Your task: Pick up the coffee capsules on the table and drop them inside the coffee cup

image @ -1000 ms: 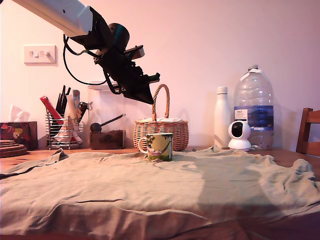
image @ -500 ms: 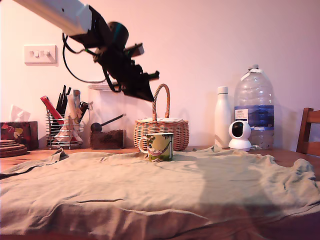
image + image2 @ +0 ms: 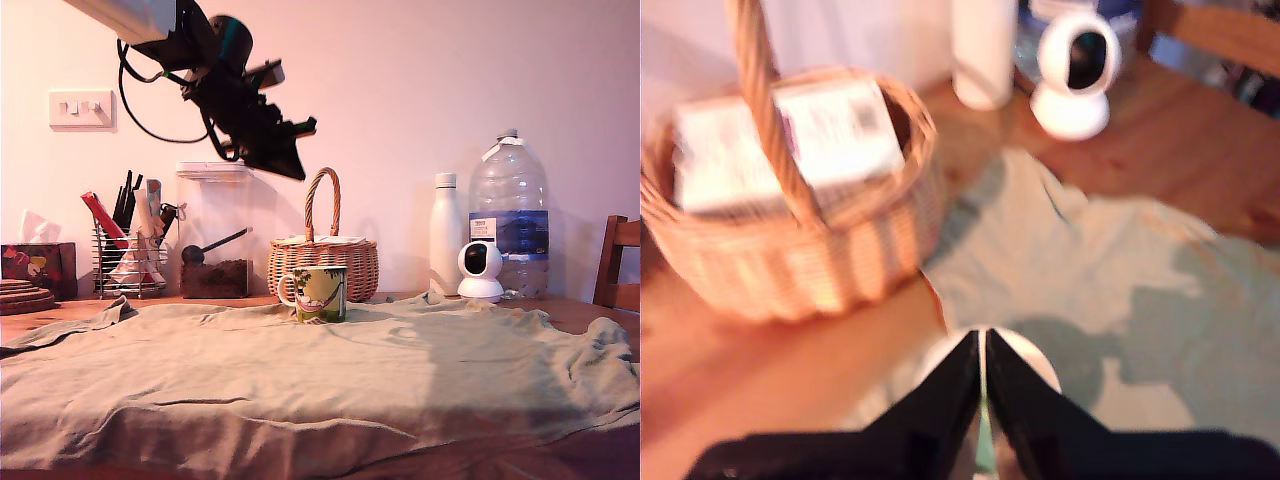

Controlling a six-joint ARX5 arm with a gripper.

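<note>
Since the earlier frame the gripper (image 3: 290, 150) has lifted slightly, high above the coffee cup (image 3: 320, 293), which stands on the cloth near the table's (image 3: 600, 310) far edge. Only the wrist view shows its fingers nearly closed over the cup's rim, perhaps pinching a green capsule (image 3: 984, 447).

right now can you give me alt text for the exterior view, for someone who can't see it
A black gripper on a white robot arm hangs high above a table draped in olive-beige cloth, up and to the exterior view's left of a printed coffee cup. Behind the cup stand a wicker basket, a white bottle, a small white camera and a large water jug.
</note>
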